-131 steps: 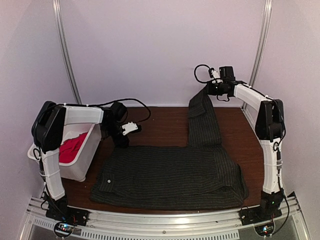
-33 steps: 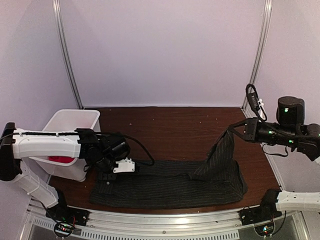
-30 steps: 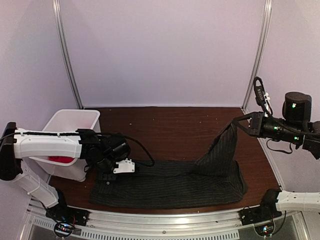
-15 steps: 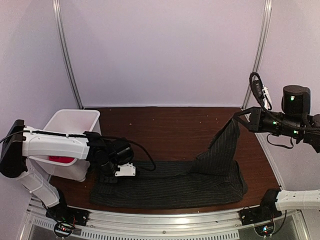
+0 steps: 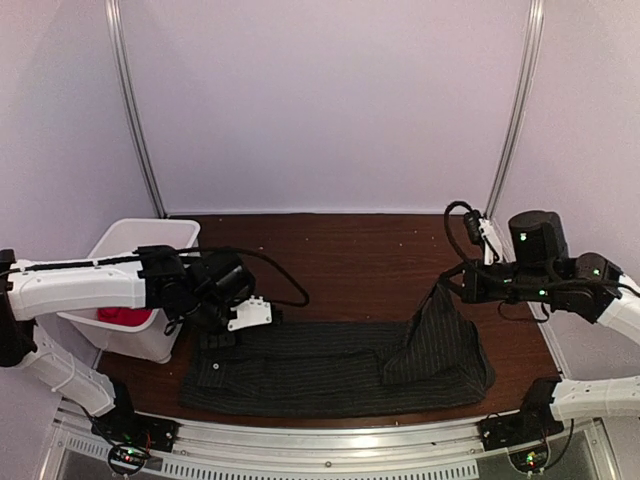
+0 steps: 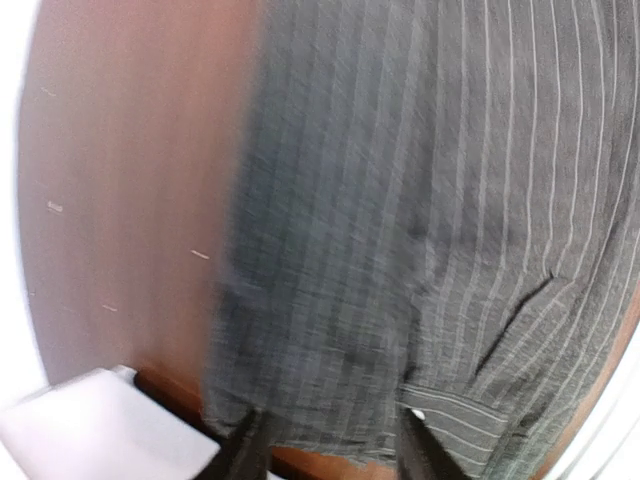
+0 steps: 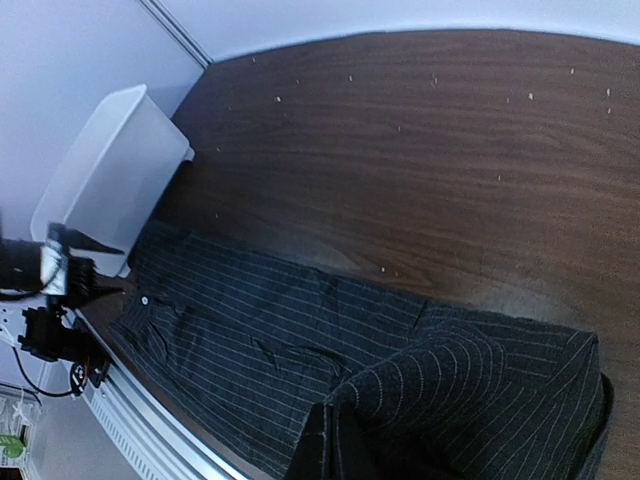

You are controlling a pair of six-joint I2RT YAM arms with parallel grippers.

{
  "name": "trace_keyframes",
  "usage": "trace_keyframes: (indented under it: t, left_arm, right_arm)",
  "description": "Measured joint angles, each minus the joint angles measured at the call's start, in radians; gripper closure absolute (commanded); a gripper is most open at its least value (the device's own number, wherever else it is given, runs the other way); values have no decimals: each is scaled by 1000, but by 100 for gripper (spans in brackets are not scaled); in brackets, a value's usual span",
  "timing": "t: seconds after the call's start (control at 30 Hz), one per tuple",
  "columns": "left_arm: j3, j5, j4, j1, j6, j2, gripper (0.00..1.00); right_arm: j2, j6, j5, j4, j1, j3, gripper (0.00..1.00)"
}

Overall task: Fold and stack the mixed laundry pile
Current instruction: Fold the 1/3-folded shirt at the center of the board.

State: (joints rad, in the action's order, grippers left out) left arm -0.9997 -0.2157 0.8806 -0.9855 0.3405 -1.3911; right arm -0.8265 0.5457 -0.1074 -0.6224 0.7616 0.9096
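Two garments in play right now, and I'm going from the biggest thing down. The dark wood table (image 5: 340, 250) takes up the lower middle of my overhead view. The charcoal pinstriped trousers are spread in a long strip along the near edge of it, between the two arm bases. Their left and middle parts lie flat, but the right part is pulled up off the table into a little tent. Next is the white bin (image 5: 130, 240), which sits at the left side of the table just beside the trousers' left end. The red T-shirt (image 5: 125, 316) is bunched up inside it, and I only see a patch of it under the left arm. Down to the small stuff: the right gripper (image 5: 447, 283) sits at the top of that tent. On the right wrist cam its fingers are clenched tight on a bunched fold of the striped cloth, so it's definitely grasping the trousers. The left gripper (image 5: 225, 332) is over the trousers' left end, close to the bin. On the blurry left wrist cam its two fingers (image 6: 250, 450) stand apart with striped fabric showing below them, so it's released and nothing is pinched that I can see.
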Motion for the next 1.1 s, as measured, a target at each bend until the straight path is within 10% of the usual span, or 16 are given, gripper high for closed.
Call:
trace_keyframes:
  t: [0.43, 1.1]
  left_arm:
    - [-79, -7, -222, 52, -188, -42, 42]
    - [248, 351, -1182, -117, -411, 11, 22]
  right_arm:
    - [-249, 64, -167, 319, 0, -238, 100]
    - [-293, 7, -525, 691, 33, -148, 100]
